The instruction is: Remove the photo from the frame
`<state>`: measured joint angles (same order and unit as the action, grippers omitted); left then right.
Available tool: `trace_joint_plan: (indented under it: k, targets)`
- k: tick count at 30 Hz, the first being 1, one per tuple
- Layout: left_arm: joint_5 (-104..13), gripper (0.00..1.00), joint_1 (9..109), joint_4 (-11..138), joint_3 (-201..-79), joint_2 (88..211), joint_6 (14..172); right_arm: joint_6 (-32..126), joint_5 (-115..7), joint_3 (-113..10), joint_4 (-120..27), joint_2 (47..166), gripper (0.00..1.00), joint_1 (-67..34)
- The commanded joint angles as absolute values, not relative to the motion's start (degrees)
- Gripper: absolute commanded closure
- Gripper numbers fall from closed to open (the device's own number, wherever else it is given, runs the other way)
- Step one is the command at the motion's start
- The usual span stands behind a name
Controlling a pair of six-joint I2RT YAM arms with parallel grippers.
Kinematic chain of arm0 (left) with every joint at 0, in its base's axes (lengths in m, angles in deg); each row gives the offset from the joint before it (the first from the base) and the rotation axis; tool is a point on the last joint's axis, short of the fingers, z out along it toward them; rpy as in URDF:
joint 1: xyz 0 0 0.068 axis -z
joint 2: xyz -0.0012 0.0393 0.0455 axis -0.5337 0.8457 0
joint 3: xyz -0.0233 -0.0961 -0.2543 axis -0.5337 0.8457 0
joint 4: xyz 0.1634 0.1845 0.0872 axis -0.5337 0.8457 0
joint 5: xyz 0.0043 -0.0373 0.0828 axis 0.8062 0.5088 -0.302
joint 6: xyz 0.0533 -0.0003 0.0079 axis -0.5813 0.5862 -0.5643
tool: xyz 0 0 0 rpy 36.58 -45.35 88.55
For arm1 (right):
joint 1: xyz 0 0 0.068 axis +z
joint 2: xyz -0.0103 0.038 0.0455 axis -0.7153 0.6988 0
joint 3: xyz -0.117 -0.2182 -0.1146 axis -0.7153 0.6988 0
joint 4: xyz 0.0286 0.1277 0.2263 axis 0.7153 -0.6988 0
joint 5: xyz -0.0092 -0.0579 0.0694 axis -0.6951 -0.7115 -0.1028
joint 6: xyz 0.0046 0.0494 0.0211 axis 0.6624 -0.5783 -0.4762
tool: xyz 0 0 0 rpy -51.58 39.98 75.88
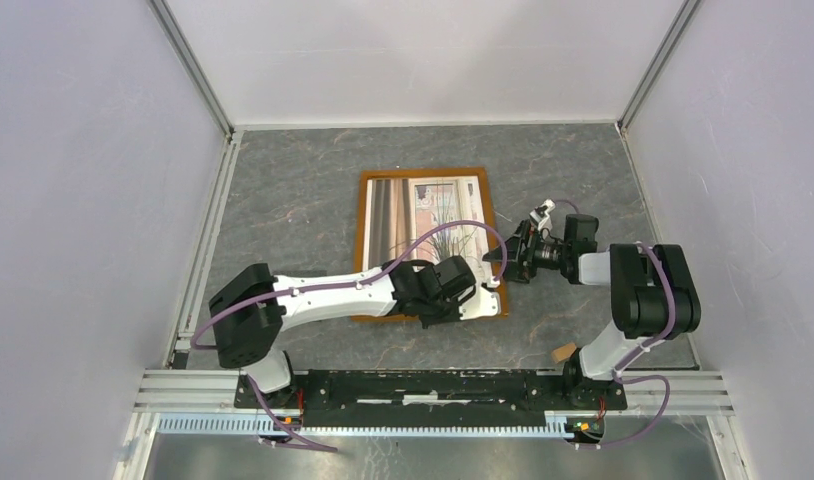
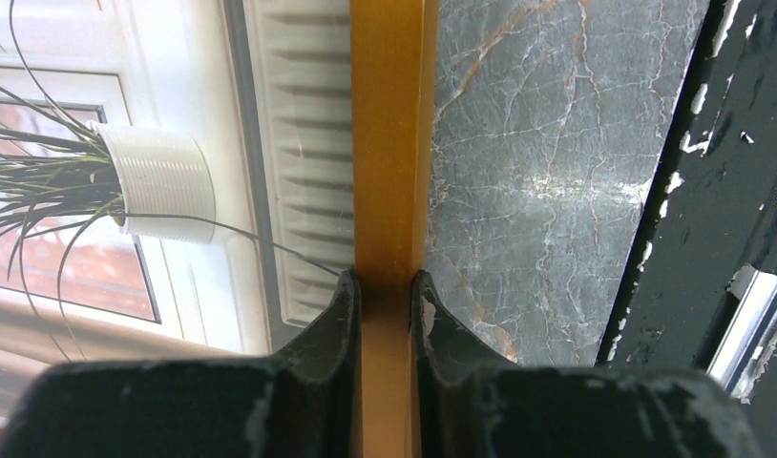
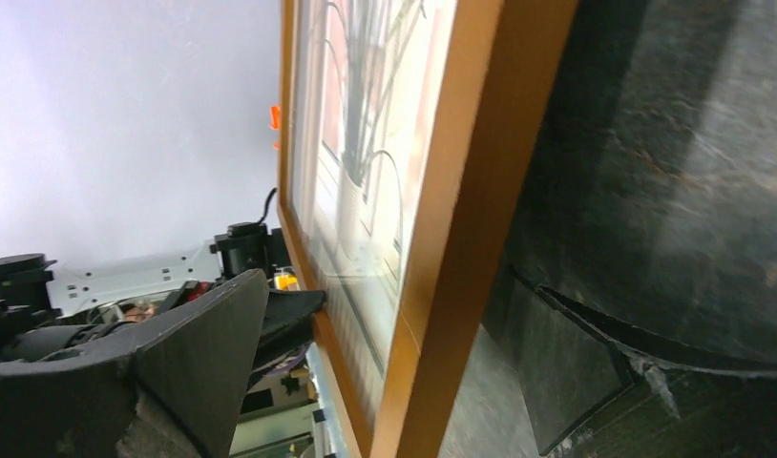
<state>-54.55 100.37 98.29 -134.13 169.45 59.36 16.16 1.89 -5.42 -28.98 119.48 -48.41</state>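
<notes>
We log the left gripper (image 2: 385,286) pinched narrow on the frame (image 1: 361,250) at its near border. The right gripper (image 3: 404,296) gapes wide, straddling the frame's right edge. The photo (image 1: 423,215) sits inside the frame.

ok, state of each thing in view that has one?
frame: face up, near side held up off the table
photo: inside the frame
left pincer: shut on the frame's near border
right pincer: open, fingers either side of the frame's right edge
</notes>
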Motion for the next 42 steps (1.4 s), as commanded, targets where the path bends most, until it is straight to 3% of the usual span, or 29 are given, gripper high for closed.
trace_joint_plan:
  k: [1, 13, 19, 25, 32, 37, 38, 40, 41, 42]
  targets:
    - [-54.0, 0.98, 100.2, 90.5, -133.6, 164.5, 56.2, 6.9, 5.6, -5.0, -16.7, 122.1, 0.03, -46.6]
    - [-48.6, 0.98, 99.4, 86.5, -130.0, 160.7, 55.0, -0.4, 6.9, -5.0, -5.8, 128.6, 0.13, -42.0]
    - [-48.7, 0.98, 99.3, 86.5, -129.6, 160.9, 54.8, -11.1, 7.2, -3.5, 8.0, 131.2, 0.22, -40.7]
    - [-48.0, 0.98, 99.2, 86.1, -129.4, 160.9, 54.8, -14.2, 6.9, -2.1, 11.3, 132.2, 0.32, -40.2]
    - [-46.5, 0.98, 99.3, 86.0, -129.1, 161.0, 53.7, -13.4, 7.0, -1.9, 9.9, 132.7, 0.49, -39.2]
    - [-48.6, 0.97, 99.1, 86.4, -129.1, 161.0, 53.7, -13.4, 7.3, -2.6, 9.2, 131.6, 0.74, -39.2]
    - [-49.2, 0.93, 98.9, 87.0, -129.5, 161.1, 54.6, -13.3, 7.4, -2.9, 8.8, 131.1, 0.80, -39.1]
    - [-49.7, 0.76, 98.3, 89.4, -131.3, 161.4, 56.0, -12.0, 7.5, -3.6, 6.4, 129.6, 0.90, -39.1]
    - [-49.6, 0.66, 98.0, 91.1, -132.2, 161.6, 56.7, -10.5, 7.6, -4.3, 3.9, 128.6, 0.95, -39.1]
    - [-49.2, 0.49, 97.5, 92.6, -133.2, 161.6, 57.3, -9.1, 7.5, -4.8, 1.7, 127.5, 1.00, -39.2]
